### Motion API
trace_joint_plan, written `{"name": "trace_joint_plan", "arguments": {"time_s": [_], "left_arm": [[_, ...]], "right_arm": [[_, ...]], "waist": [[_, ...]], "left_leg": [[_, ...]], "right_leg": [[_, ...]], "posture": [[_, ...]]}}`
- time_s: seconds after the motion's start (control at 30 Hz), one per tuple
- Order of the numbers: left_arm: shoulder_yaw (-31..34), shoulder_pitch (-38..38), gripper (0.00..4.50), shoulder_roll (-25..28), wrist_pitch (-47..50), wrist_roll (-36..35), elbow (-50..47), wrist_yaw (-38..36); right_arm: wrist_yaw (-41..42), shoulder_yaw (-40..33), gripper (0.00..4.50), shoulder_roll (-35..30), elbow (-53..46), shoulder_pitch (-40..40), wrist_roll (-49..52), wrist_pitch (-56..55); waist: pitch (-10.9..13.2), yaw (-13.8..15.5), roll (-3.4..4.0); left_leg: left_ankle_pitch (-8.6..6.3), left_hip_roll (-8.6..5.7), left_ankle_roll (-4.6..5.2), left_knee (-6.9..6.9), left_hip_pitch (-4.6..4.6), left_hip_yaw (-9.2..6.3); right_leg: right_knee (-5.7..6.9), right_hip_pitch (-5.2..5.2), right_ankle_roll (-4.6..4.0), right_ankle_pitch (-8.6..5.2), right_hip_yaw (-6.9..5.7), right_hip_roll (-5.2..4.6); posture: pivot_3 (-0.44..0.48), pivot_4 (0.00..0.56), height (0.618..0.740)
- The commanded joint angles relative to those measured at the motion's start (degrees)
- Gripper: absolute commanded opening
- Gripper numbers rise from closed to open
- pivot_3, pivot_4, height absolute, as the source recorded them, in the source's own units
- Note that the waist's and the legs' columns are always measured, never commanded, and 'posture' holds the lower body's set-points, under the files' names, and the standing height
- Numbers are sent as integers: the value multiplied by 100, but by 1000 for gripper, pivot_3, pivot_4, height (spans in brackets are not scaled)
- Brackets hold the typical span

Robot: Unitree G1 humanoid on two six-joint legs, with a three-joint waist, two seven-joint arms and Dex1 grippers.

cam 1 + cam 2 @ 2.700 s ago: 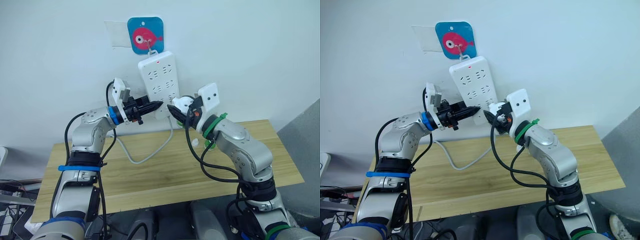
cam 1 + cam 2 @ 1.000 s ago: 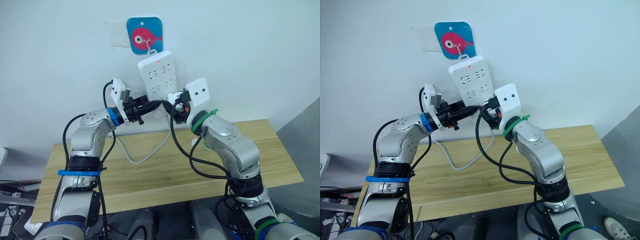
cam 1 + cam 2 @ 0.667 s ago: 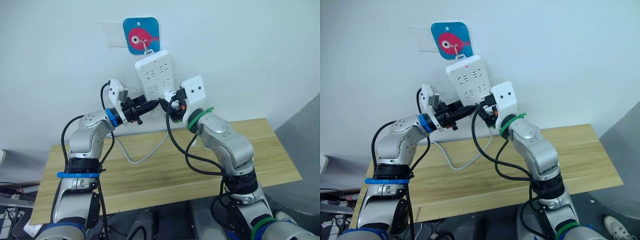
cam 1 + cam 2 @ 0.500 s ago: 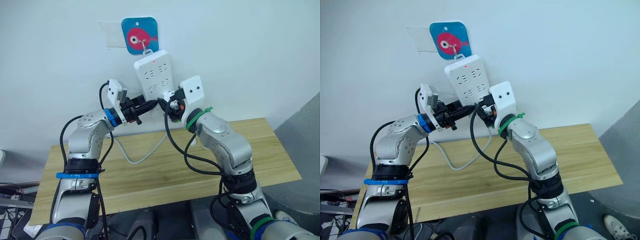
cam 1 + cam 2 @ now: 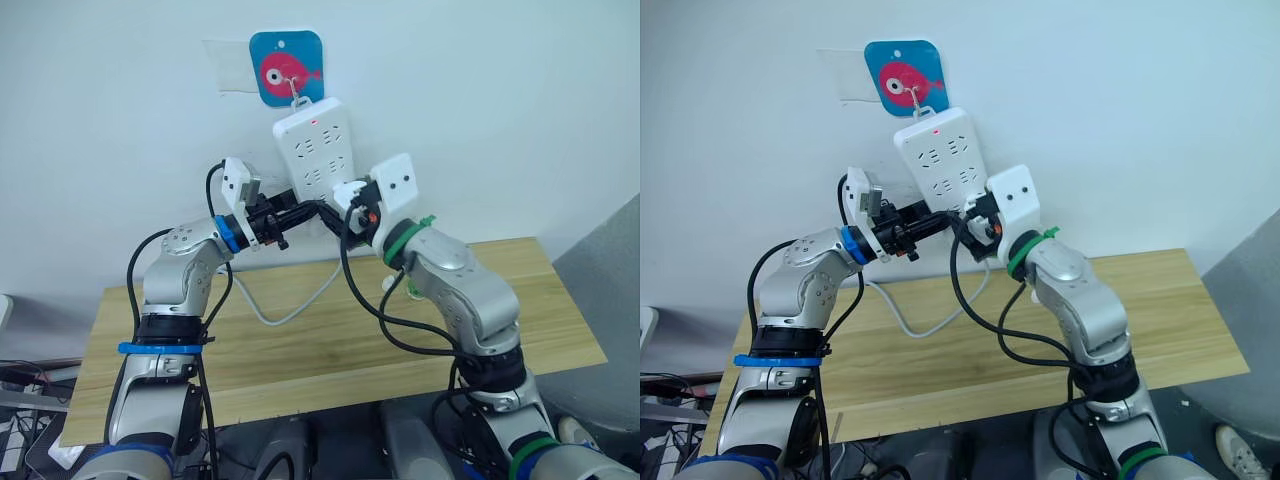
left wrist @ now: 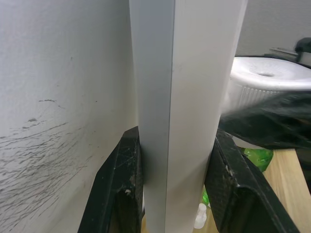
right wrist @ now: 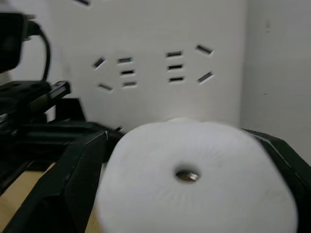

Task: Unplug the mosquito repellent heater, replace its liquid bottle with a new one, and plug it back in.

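R gripper (image 7: 184, 194) clamps heater (image 7: 194, 179); L wrist cam: L gripper (image 6: 172, 184) pinches strip (image 6: 187, 97).

You face a plain white wall (image 5: 500, 100), evenly lit, with faint scuff marks visible up close in your left wrist view. On it: a blue rounded-square hook plate (image 5: 287, 68) printed with a pink fish, and just beside that a clear strip of tape (image 5: 228, 80). Below stands a light wooden desk (image 5: 300, 350), its far edge against the wall and its near edge facing you. An upright grey surface (image 5: 610, 290) shows past the desk's right edge. A tangle of dark cables (image 5: 20, 375) lies low beyond the desk's left edge.
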Motion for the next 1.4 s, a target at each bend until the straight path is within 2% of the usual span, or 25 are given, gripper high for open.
{"name": "trace_joint_plan", "arguments": {"time_s": [0.03,0.1,0.17,0.27,0.43,0.5,0.6,0.63,0.67,0.83,0.97,1.03,1.2,1.4], "left_arm": [[-14,-153,1295,47,-232,88,123,-8],[15,-199,1295,98,-363,146,297,4],[52,-218,2028,162,-421,140,427,-42],[133,-102,2847,372,-446,128,438,-120],[498,769,4404,1061,-196,-49,-351,-121],[580,1045,4459,1198,-97,-106,-662,-44],[931,1922,4459,1389,188,-357,-1597,117],[1045,2226,4500,1422,273,-431,-1911,189],[1141,2502,4500,1424,311,-470,-2202,283],[1346,3435,4500,1358,405,-611,-3319,668],[1300,3788,4500,1243,553,-805,-4031,983],[1332,3877,4500,1153,746,-1032,-4272,1195],[1298,4183,4500,1171,746,-1151,-4638,1257],[1123,4128,4500,1226,496,-1048,-4792,1180]], "right_arm": [[422,-382,4477,-345,-944,247,612,462],[597,-598,4477,-575,-1288,407,942,712],[767,-852,4500,-758,-1515,523,1291,908],[1155,-1223,4500,-1201,-1641,745,1739,1013],[1840,-1307,4500,-1670,-927,991,1863,278],[1980,-1278,4500,-1708,-666,1045,1840,10],[2476,-1192,4500,-1944,0,1236,1577,-759],[2662,-1175,4136,-2047,160,1279,1547,-944],[2831,-1167,4017,-2140,281,1306,1535,-1090],[3358,-1013,2232,-2435,584,1320,1496,-1599],[3558,-908,647,-2441,557,1273,1572,-1687],[3602,-858,33,-2414,529,1251,1595,-1710],[3688,-795,33,-2369,561,1171,1631,-1807],[3458,-516,33,-2018,486,903,1478,-1951]], "waist": [[0,11,0],[0,12,-1],[0,13,-1],[0,8,-2],[-1,-73,-2],[0,-53,-3],[-1,50,-6],[-1,91,-6],[-1,113,-7],[0,269,-9],[0,356,-9],[0,405,-10],[0,420,-10],[0,419,-10]], "left_leg": [[0,-3,0,0,-2,1],[0,-6,1,1,-2,4],[0,-5,1,1,1,3],[-10,-1,18,0,4,1],[-9,3,17,-3,3,13],[-10,7,18,-5,4,13],[-11,7,19,-4,3,5],[-11,5,19,-5,4,8],[-11,4,19,-4,3,9],[-12,2,21,-3,5,4],[-11,4,19,-3,12,-5],[-11,2,19,-3,12,-4],[-10,3,18,-2,13,-4],[-10,4,17,-2,15,-4]], "right_leg": [[-3,0,0,0,1,-3],[-5,0,0,0,4,-6],[2,1,0,0,2,-5],[8,1,0,0,0,-1],[2,-4,0,0,12,2],[4,-6,0,-1,11,4],[5,-4,-1,-1,4,3],[3,-2,-1,-1,7,0],[0,-3,-1,-1,7,-1],[4,1,-1,-1,2,-5],[12,8,-2,-1,-6,-4],[11,8,-2,-1,-5,-4],[11,10,-2,-1,-6,-4],[11,12,-3,-1,-6,-2]], "posture": [[-146,206,740],[-151,205,740],[-152,203,740],[-145,202,740],[-113,200,740],[-82,198,740],[-46,201,740],[-38,202,740],[-38,202,740],[-7,204,740],[6,210,740],[7,212,740],[4,216,740],[2,215,740]]}}
